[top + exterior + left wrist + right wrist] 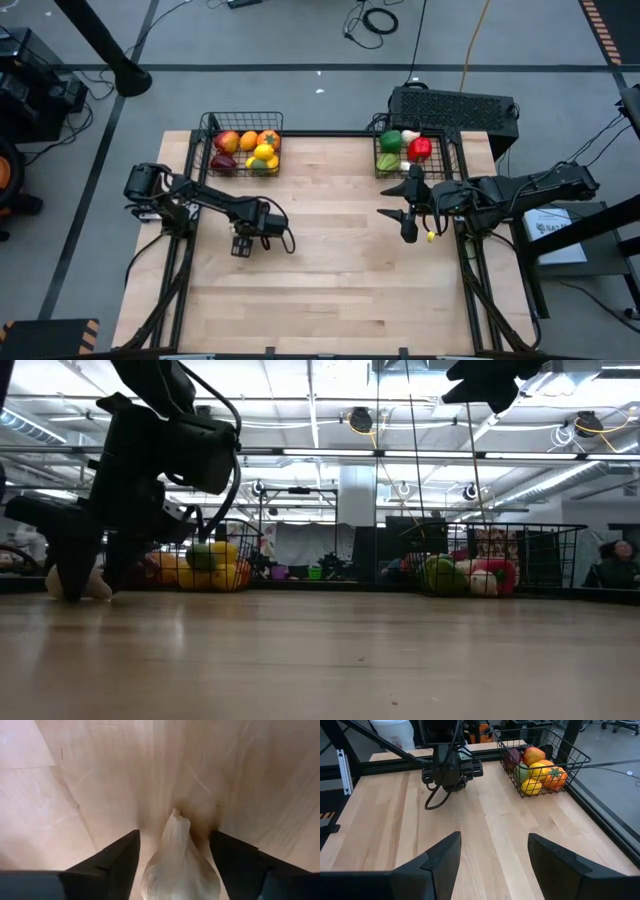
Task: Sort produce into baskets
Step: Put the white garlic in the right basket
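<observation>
Garlic bulb, white, pointed tip (180, 862), sits on pale wood table (330, 270) between left gripper (175, 857) fingers, jaws apart, not yet pinching; centre bulb, close gently, then lift toward vegetable-side dark wire basket (445, 165). Right gripper (492, 852) hovers near that basket, jaws apart, empty

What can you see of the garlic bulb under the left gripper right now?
The garlic bulb is off-white with a papery look, plump at the base and narrowing to a pointed tip. It sits on the bare wooden table, well outside both baskets. The left gripper is lowered over it, a dark finger on each side; a narrow gap shows at both, so the bulb isn't gripped yet.
</observation>
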`<control>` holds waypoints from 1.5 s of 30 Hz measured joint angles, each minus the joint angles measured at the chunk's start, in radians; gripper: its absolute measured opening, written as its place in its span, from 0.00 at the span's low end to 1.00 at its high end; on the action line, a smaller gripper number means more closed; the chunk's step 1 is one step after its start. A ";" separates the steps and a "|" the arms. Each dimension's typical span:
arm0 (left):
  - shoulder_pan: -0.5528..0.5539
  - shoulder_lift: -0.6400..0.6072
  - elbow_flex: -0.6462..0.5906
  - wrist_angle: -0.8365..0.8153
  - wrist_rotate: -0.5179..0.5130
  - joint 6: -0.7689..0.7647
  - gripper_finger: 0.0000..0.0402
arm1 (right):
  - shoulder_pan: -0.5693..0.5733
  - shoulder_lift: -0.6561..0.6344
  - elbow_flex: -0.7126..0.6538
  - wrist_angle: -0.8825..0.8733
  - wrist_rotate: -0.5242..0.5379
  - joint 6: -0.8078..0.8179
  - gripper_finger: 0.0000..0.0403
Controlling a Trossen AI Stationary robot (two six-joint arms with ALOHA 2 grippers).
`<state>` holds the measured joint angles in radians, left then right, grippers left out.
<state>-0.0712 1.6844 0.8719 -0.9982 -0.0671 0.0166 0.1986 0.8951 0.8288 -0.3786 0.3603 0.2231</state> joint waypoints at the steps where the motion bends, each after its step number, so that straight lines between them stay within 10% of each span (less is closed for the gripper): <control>1: 0.002 0.000 0.000 0.000 0.005 0.000 0.60 | 0.000 0.000 0.000 0.000 0.000 0.000 0.55; 17: 0.005 0.000 0.000 0.004 0.020 -0.004 0.35 | 0.000 0.000 0.000 0.000 0.000 0.003 0.55; 45: 0.005 0.000 0.000 -0.006 0.019 -0.019 0.26 | 0.000 0.000 0.000 0.000 0.000 0.008 0.55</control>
<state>-0.0658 1.6848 0.8719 -1.0037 -0.0482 -0.0021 0.1985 0.8951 0.8288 -0.3786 0.3604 0.2314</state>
